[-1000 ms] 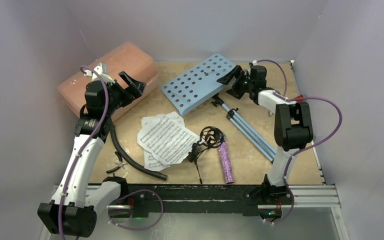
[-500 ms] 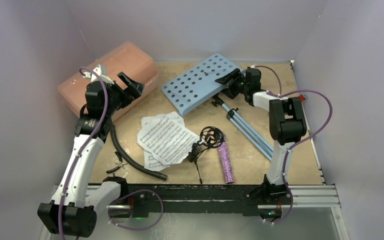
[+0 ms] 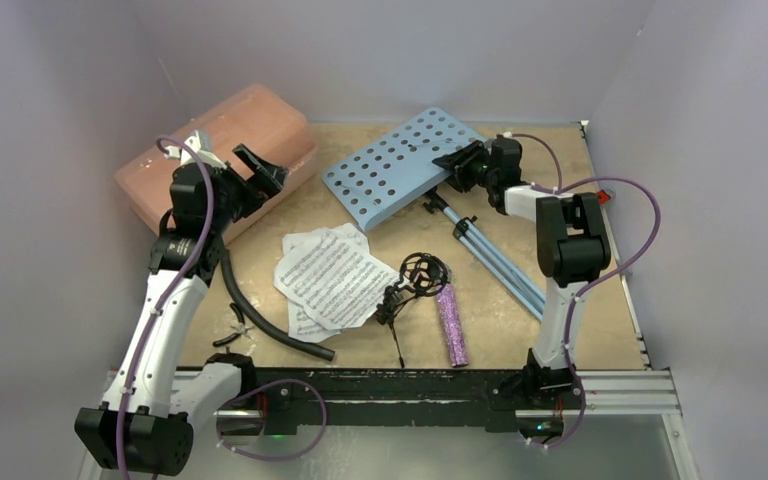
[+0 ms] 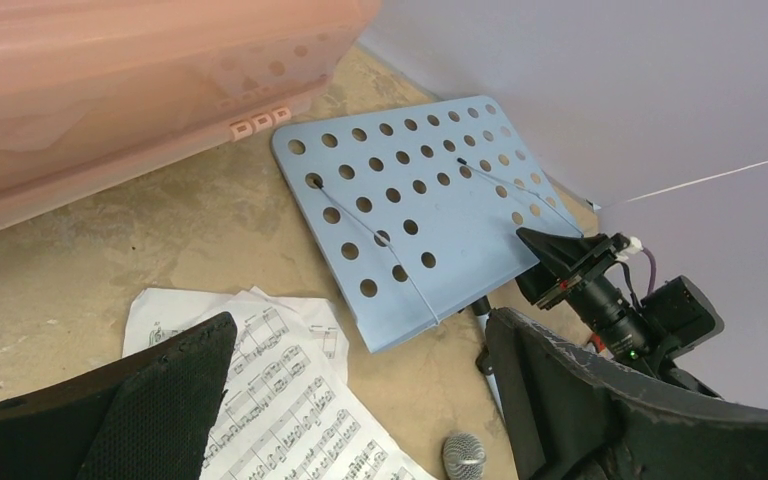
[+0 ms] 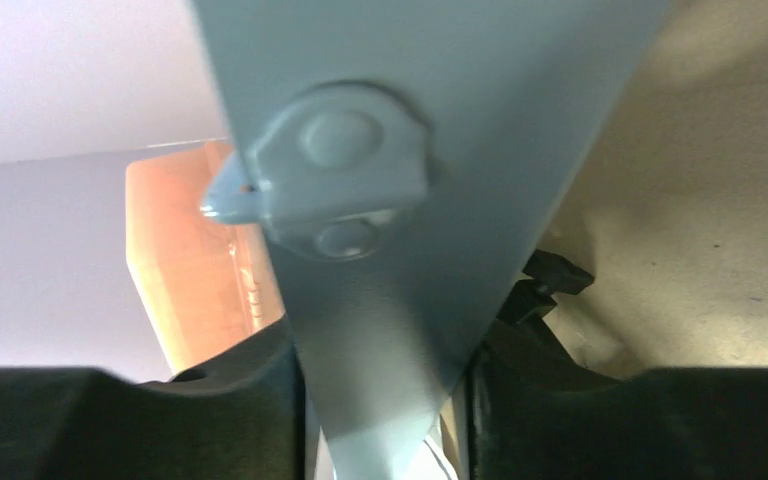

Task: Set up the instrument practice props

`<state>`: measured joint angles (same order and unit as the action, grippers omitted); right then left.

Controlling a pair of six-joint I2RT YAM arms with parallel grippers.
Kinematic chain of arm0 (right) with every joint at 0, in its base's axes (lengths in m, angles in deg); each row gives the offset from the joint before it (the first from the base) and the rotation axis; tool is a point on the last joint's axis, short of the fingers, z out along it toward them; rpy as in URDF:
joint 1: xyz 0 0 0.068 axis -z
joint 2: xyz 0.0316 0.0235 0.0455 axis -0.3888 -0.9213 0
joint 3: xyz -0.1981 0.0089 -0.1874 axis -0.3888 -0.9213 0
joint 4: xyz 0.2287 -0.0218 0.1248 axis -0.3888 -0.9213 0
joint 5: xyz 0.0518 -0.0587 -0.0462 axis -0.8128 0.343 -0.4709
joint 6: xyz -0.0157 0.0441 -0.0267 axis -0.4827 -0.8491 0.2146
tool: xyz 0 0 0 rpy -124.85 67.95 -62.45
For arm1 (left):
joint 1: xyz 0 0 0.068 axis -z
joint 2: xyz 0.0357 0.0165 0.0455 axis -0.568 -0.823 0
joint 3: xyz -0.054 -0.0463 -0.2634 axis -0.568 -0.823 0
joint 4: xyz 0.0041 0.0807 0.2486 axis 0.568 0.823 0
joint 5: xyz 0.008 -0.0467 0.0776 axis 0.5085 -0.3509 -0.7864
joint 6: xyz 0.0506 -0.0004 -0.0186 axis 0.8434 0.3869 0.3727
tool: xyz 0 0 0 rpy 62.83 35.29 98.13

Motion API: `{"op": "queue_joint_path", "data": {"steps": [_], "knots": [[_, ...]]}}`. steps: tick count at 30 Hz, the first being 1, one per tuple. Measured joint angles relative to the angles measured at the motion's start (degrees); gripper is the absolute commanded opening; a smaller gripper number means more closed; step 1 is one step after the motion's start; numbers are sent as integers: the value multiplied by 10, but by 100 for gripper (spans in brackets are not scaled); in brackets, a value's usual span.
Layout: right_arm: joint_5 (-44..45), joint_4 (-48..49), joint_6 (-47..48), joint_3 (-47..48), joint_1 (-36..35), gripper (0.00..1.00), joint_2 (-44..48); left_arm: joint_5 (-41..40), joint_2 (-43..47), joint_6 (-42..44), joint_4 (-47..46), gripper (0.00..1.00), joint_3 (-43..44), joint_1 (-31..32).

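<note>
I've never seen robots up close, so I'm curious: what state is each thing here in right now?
music stand: lying down, not set up.
sheet-music pages: loose fanned pile, lying flat.
microphone: lying flat, outside its mount.
mic stand: lying on its side, ring empty.
pink box: looks closed.
hose: lying curved, untouched.
left gripper: open, empty.
right gripper: jaws astride the music stand's tray edge; grip unclear.

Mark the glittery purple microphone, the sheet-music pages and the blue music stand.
glittery purple microphone (image 3: 451,322), top external view, middle of body.
sheet-music pages (image 3: 332,280), top external view, centre of top page.
blue music stand (image 4: 472,262), left wrist view, unperforated desk area.
</note>
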<state>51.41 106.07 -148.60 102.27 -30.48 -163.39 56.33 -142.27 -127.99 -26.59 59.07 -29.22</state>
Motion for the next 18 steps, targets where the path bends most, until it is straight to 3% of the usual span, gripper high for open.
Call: {"op": "queue_joint_path", "data": {"steps": [5, 8, 12, 18], "knots": [[-5, 3, -9, -5, 1, 17, -3, -3, 6, -6, 4, 94, 0, 0], [-7, 3, -9, -5, 1, 14, -3, -4, 9, -11, 7, 94, 0, 0], [-10, 4, -10, -5, 1, 0, -3, -4, 11, -16, 7, 94, 0, 0], [-20, 4, -10, -5, 4, 0, -2, -3, 12, -17, 7, 93, -2, 0]]}}
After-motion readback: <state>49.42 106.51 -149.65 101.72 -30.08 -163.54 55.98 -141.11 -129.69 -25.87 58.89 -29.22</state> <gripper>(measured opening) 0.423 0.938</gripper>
